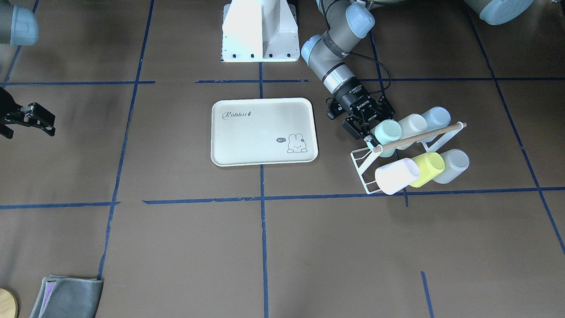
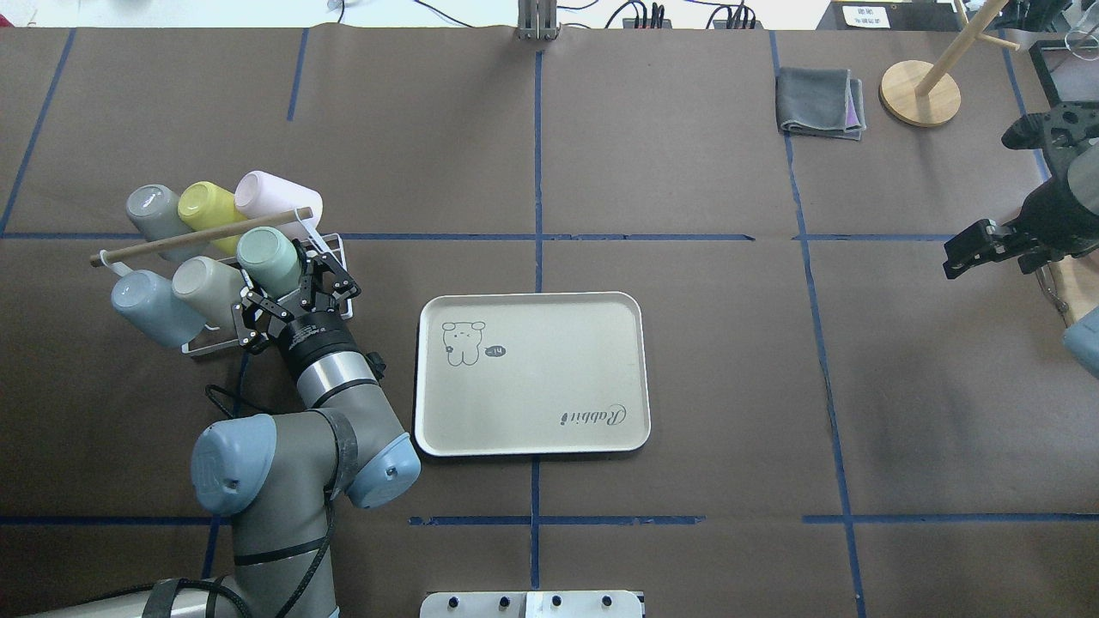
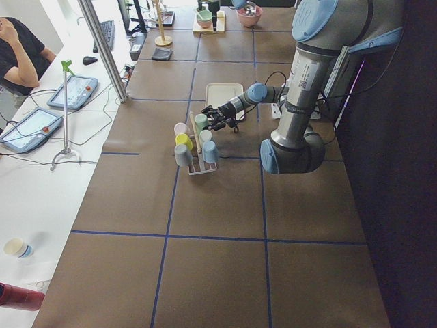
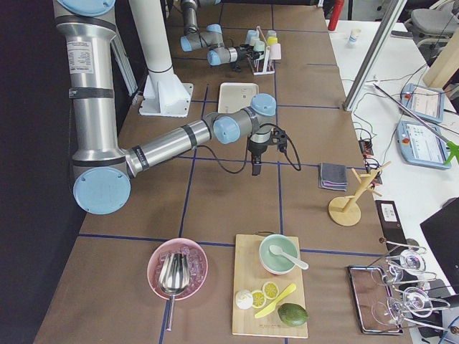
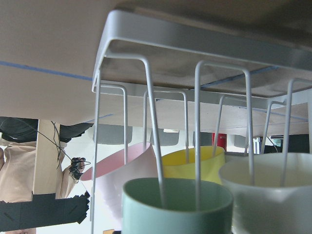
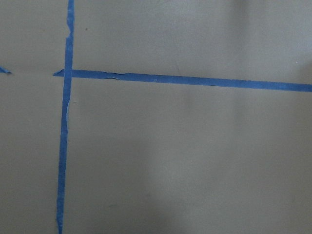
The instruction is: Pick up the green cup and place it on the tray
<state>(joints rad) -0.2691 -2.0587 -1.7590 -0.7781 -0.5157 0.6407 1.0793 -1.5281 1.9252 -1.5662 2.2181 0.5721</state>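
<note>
The task is only beginning: the green cup is still sitting tipped on the white wire rack, which is standing on the counter just beside the tray, off the short end nearest the rabbit drawing. The tray itself is lying bare, with nothing resting inside its rim. The left claw is reaching away from the tray toward the rack, with its fingers spread apart on either side of the cup's mouth end. In the left wrist view the cup's rim is filling the lower middle, with two rack prongs running down into it. The fingers seem to be clamping the cup already. A wooden rod is crossing the rack just beyond the cup, and a yellow-green cup is sitting further out from the tray on the same rack. The right claw is hanging well apart from the tray on the opposite side, over bare taped counter; it is open. Still remaining, by this reading: sliding the cup off its prongs, carrying it over, and setting it on the tray.
</note>
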